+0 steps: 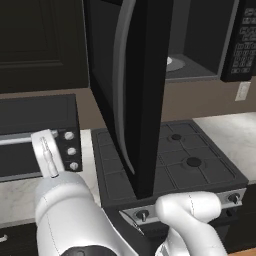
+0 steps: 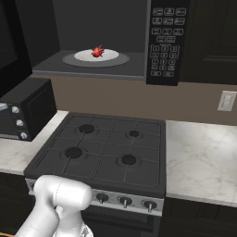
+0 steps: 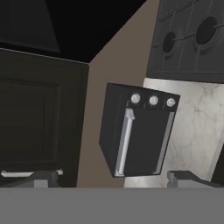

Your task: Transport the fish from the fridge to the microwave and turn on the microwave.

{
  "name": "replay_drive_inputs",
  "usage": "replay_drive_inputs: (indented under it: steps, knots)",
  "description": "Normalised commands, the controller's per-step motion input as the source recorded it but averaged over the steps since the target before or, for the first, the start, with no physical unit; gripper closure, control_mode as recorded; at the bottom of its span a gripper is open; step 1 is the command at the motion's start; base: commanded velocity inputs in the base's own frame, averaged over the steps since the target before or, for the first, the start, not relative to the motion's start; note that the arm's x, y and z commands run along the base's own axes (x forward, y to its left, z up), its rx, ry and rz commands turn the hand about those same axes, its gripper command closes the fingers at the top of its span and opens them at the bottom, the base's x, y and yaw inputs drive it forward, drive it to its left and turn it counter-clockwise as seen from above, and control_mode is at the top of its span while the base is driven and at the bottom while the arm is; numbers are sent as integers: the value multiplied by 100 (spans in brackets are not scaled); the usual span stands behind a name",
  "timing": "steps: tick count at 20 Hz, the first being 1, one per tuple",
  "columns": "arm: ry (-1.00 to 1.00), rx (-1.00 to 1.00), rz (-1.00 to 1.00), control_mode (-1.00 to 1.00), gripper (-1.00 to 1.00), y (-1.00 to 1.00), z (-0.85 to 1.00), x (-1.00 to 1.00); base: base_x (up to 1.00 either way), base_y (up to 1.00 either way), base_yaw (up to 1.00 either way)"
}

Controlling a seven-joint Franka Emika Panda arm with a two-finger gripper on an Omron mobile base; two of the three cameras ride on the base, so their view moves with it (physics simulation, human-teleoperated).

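Note:
The small red-orange fish lies on a white plate inside the microwave. The microwave door stands swung wide open, its curved grey handle facing me. The button keypad is to the right of the cavity. In the hand view my gripper is open, its fingertips wide apart with nothing between them, and it looks at the toaster oven. In the left base view my white hand hangs in front of that oven, left of the open door. The fridge is out of view.
A black toaster oven with three round knobs sits on the counter left of the stove. Below the microwave lies a dark gas stove with knobs along its front. Marble counter extends to the right, with a wall outlet above it.

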Motion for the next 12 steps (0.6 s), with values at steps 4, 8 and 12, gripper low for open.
replay_drive_inputs:
  steps: [4, 8, 12]
  knots:
    - [0, 0, 0, -100, -100, -1, 1, 7, 0, 0, 0]
    - [0, 0, 0, -100, -100, -1, 0, 14, 0, 0, 0]
    - [0, 0, 0, -100, -100, 0, 0, 20, 0, 0, 0]
